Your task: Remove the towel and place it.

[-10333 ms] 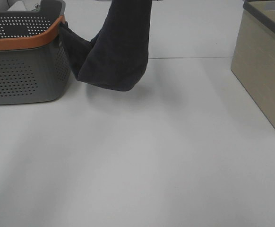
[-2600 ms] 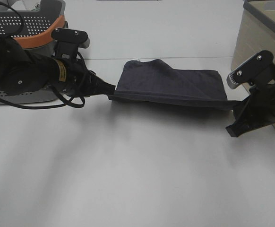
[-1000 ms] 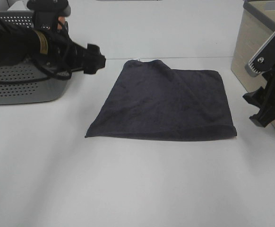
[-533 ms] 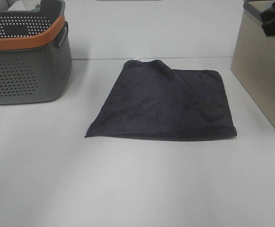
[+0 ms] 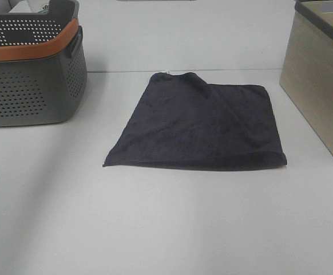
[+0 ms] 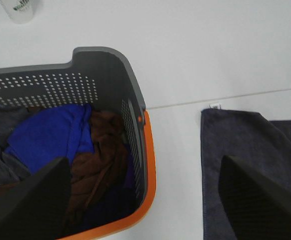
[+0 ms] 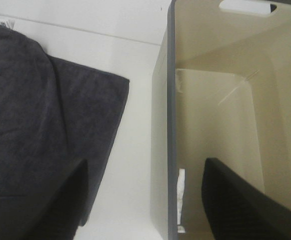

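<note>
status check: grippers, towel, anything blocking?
Left gripper open, empty, over grey basket. Right gripper open, empty, by beige bin. Towel flat on table, one far corner folded over. Nothing on it.

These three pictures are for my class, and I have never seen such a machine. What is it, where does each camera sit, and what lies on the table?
It is a robot with two arms. One camera looks down from high up: a dark towel lies spread on the white table, between a grey basket and a beige bin. No arm shows there. The other two cameras ride on the wrists. The left end effector is open above the basket, which holds blue and brown cloths. The right end effector is open over the edge of the bin. Neither holds anything.
</note>
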Robot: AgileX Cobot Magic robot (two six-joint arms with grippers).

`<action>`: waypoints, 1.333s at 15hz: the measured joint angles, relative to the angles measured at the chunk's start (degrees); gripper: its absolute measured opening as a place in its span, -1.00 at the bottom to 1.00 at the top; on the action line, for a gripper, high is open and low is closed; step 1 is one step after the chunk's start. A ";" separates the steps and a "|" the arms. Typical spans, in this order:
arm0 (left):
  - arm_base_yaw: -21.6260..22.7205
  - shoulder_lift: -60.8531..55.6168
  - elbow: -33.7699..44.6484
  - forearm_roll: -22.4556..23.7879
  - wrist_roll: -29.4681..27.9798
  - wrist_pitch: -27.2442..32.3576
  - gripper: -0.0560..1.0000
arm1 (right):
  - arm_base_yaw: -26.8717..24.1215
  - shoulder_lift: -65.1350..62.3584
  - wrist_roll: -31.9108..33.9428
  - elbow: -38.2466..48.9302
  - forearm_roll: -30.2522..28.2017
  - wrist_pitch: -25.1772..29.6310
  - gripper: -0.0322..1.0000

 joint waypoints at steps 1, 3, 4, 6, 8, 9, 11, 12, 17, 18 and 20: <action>1.26 -0.40 -0.23 -2.69 1.55 2.01 0.58 | 0.00 0.92 -0.34 -2.64 0.69 3.04 0.40; 2.12 -1.72 -0.34 -3.15 2.64 5.67 0.65 | 0.00 1.15 -0.40 -4.24 0.86 7.28 0.47; 2.12 -2.64 -0.34 -2.18 2.69 7.91 0.66 | 0.00 1.15 -0.46 -4.35 0.86 8.77 0.47; 2.12 -4.18 -0.34 -0.57 2.69 13.18 0.67 | 0.00 0.69 0.00 -4.35 2.64 9.40 0.47; 2.18 -7.10 1.43 0.29 1.55 15.47 0.67 | 0.00 -2.35 0.00 -3.78 5.10 9.45 0.47; 2.18 -9.40 3.21 1.38 0.69 15.76 0.67 | 0.00 -4.53 0.00 -2.52 5.79 9.45 0.47; 2.18 -14.32 7.56 2.64 -0.69 15.81 0.67 | 0.00 -8.71 0.00 1.38 7.16 9.45 0.47; 2.18 -18.33 11.86 3.44 -1.32 15.47 0.67 | 0.00 -11.40 -0.52 4.70 7.79 9.45 0.47; 2.18 -38.85 37.99 3.84 -4.18 8.14 0.67 | 0.00 -26.41 -2.01 26.70 8.42 7.22 0.47; 2.18 -43.14 43.43 3.84 -4.41 7.91 0.67 | 0.00 -29.05 -2.01 30.94 8.42 6.42 0.47; 2.18 -51.17 52.37 3.84 -4.87 7.79 0.67 | 0.00 -34.43 -2.01 39.13 9.34 5.50 0.47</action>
